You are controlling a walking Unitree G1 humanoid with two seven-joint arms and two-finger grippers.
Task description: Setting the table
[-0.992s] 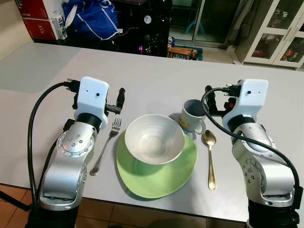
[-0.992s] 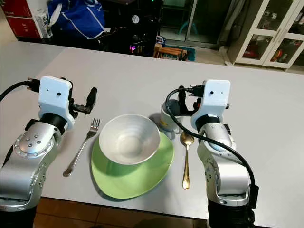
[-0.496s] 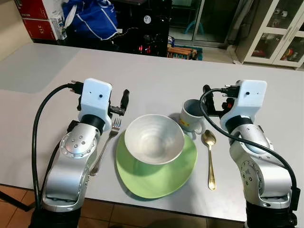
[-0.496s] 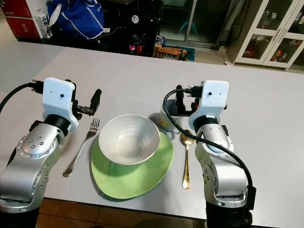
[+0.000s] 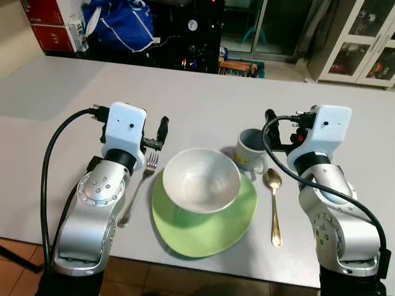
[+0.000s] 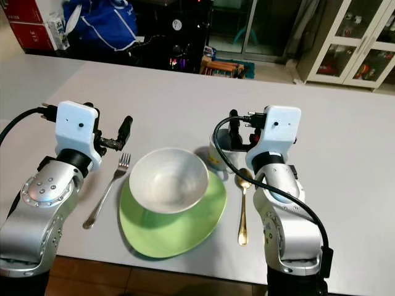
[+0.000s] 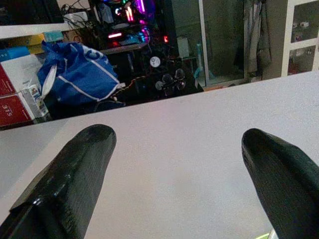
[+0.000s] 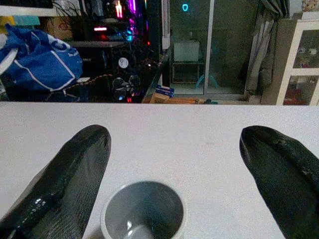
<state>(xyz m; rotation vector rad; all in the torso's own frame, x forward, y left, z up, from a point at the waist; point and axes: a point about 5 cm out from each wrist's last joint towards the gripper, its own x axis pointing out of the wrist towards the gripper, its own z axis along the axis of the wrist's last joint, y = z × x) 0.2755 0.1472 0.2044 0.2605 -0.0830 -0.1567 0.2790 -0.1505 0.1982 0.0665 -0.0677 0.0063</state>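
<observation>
Currently, both the left gripper (image 7: 174,169) and the right gripper (image 8: 174,164) hover with fingers spread apart, empty. A white bowl (image 5: 201,179) sits on the green plate (image 5: 207,231), with fork (image 5: 137,190) left and mug (image 5: 250,150) and spoon (image 5: 273,203) right.

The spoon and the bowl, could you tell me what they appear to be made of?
Spoon: looks like metal with a polished gold-toned finish, going by its bright glints. Bowl: probably glazed ceramic, white with a soft sheen, though glossy plastic cannot be ruled out.
</observation>
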